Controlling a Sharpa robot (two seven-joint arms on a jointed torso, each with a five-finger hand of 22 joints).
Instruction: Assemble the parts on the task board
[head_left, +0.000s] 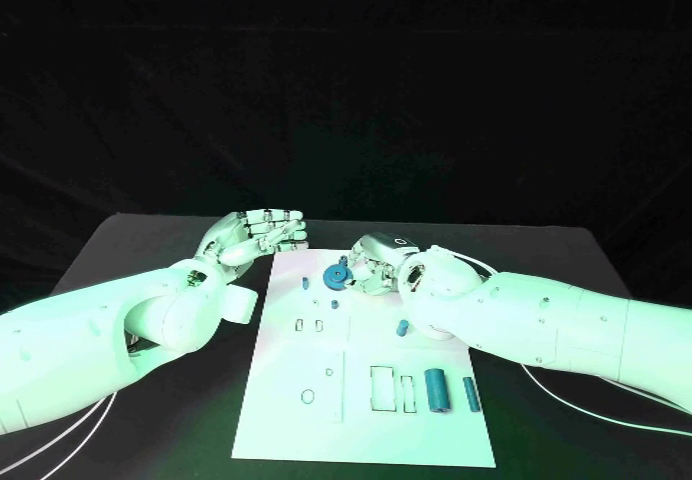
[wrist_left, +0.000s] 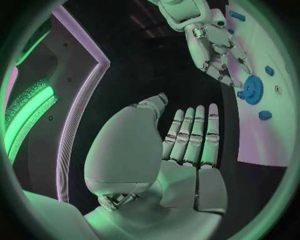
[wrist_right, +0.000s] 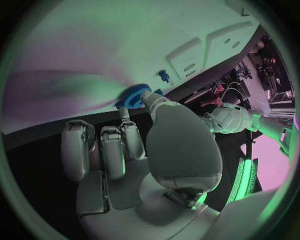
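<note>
The white task board lies in the middle of the table. A blue gear sits near its far end. My right hand is at the gear, with thumb and a fingertip on its rim, also visible from the left wrist. My left hand hovers off the board's far left corner, part open, holding nothing. Small blue pegs stand around the gear. A blue cylinder and a thinner blue pin lie near the front right.
The board has several outlined slots and holes towards its near end. The black table extends on both sides of the board. White cables run along my right arm, at the table's right side.
</note>
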